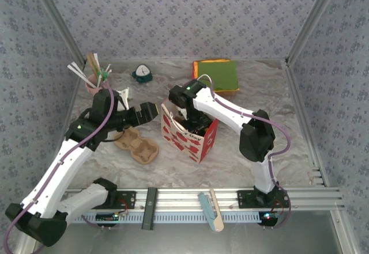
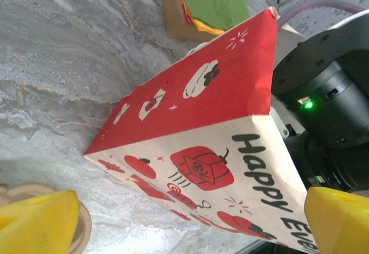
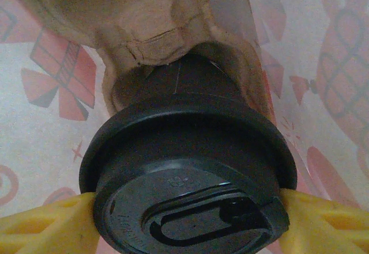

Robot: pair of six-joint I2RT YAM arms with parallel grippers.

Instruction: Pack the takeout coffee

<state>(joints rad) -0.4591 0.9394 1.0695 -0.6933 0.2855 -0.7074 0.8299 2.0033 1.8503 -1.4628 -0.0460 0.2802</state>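
Two right fingers (image 3: 40, 225) are pinching the lidded cup (image 3: 190, 208) by its black lid, one pressing on each side of the rim. The cup is sitting just beyond them in a socket of a cardboard carrier (image 3: 150, 29), with printed bag wall showing behind. Over on the other side, the left fingers (image 2: 34, 222) are standing spread wide and gripping nothing, and the red-and-white paper bag (image 2: 213, 144) is standing on the counter (image 2: 57, 64) just ahead of them.
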